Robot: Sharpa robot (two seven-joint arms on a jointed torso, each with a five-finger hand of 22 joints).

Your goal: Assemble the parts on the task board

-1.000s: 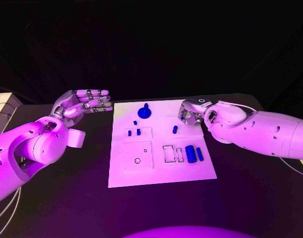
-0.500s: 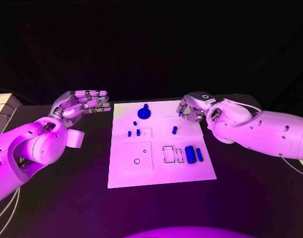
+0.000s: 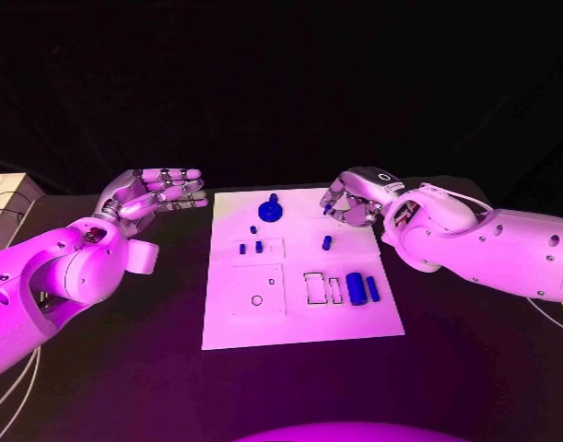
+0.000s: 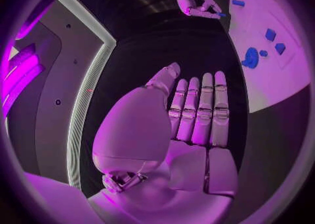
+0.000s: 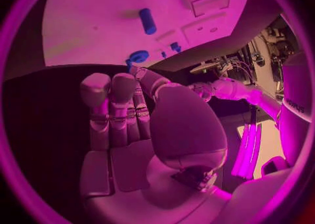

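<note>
Task board (image 3: 295,322) lies flat mid-tabletop (image 3: 467,368). Parts on it: round knobbed piece (image 3: 271,210) at far edge, small peg (image 3: 326,242) mid-board, larger block (image 3: 355,284) beside the rectangular slots.

Right hand (image 3: 350,203) hovers over far right corner, pinching a small blue part (image 4: 223,14) at its fingertips. Left hand (image 3: 155,191) off-board, fingers straight and together, holding nothing.

Judgement: parts look rigid, light, smooth; likely slippery, so pinch across the short sides.
</note>
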